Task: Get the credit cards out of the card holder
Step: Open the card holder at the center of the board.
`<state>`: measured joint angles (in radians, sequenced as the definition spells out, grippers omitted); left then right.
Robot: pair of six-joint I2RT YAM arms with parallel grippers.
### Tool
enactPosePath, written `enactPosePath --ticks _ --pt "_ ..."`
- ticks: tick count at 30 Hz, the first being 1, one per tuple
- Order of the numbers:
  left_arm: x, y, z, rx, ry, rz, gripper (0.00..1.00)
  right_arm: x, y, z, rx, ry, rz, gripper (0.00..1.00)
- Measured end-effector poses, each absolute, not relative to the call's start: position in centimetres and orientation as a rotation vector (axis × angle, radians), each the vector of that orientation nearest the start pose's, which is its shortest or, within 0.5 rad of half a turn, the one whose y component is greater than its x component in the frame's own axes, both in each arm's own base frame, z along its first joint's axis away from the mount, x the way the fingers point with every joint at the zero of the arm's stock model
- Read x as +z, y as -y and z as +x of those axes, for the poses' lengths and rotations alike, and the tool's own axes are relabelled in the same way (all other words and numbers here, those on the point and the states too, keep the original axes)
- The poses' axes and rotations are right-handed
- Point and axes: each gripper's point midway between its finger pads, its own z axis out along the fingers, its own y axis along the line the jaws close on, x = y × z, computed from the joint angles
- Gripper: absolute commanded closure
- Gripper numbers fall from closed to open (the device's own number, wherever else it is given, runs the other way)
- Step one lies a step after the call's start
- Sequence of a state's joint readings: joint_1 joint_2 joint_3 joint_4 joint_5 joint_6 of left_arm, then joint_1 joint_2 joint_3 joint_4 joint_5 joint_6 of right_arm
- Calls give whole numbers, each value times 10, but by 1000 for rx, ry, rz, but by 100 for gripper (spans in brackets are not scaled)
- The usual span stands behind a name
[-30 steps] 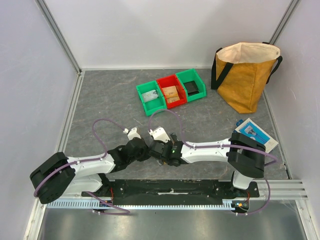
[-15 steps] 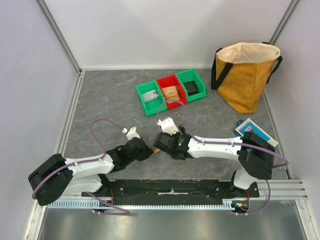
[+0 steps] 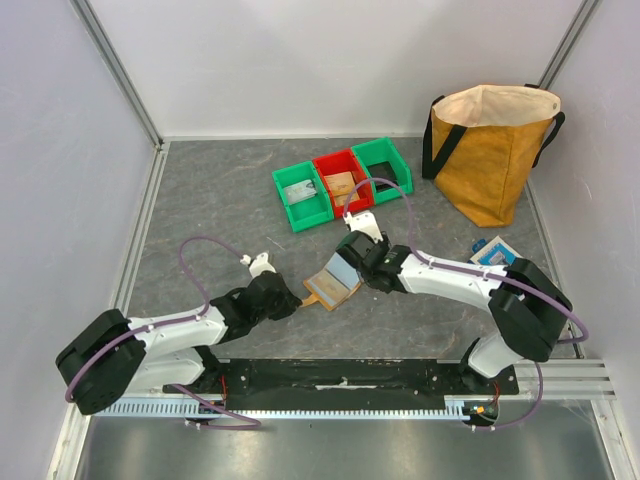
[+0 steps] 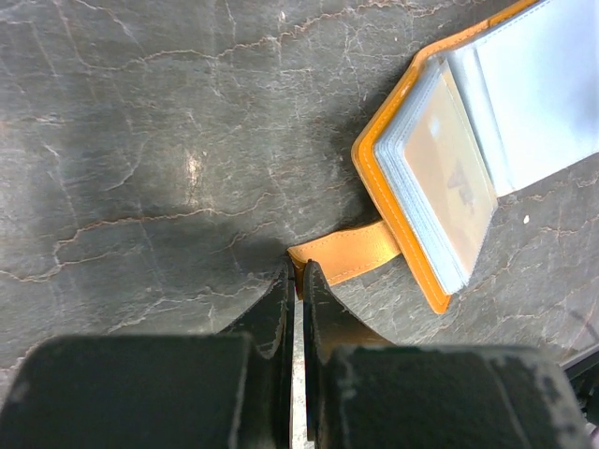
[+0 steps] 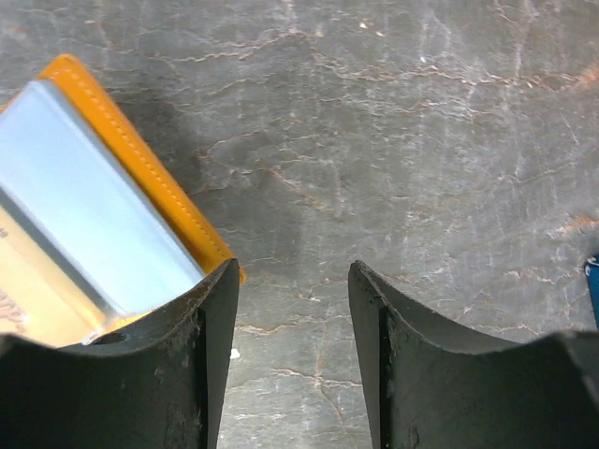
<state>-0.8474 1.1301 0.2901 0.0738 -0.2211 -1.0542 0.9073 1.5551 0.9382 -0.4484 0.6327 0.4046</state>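
Note:
The card holder lies open on the grey table between the two arms, tan-orange outside with pale blue panels inside. In the left wrist view the card holder shows a stack of clear sleeves, a tan card face under the top one. My left gripper is shut on the holder's orange strap, as the left wrist view shows. My right gripper is open and empty just above the holder's far edge. In the right wrist view its left finger overlaps the holder's corner. No loose credit cards show.
Three small bins stand behind: green, red, green, each with something in it. A mustard bag stands at the back right. A blue-and-white box lies at the right, partly behind my right arm.
My right gripper has moved away from the left gripper, up and to the right. The card holder has swung open and now lies spread. My left gripper has stayed on the strap.

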Motion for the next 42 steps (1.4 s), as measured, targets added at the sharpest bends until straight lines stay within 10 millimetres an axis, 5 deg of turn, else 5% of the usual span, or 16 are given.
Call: enactPosePath --ticks 5,9,19,23,27,32,38,42 --pt "20 205 194 -648 -2407 -348 98 70 -215 268 -147 -2348 -458 34" --pt "20 197 198 -604 -2417 -329 98 91 -231 261 15 -2330 -485 33" --pt "20 189 198 -540 -2443 -265 98 147 -282 244 457 -2221 -546 51" --pt "21 188 197 -537 -2444 -252 98 155 -310 232 648 -2190 -617 46" --pt "22 188 197 -542 -2444 -244 98 143 -328 226 704 -2203 -663 27" --pt "25 189 194 -559 -2447 -235 98 105 -335 216 548 -2263 -731 10" --pt "29 190 194 -575 -2435 -234 98 75 -343 201 339 -2282 -821 6" --pt "30 190 194 -578 -2434 -234 98 68 -341 207 221 -2275 -816 14"
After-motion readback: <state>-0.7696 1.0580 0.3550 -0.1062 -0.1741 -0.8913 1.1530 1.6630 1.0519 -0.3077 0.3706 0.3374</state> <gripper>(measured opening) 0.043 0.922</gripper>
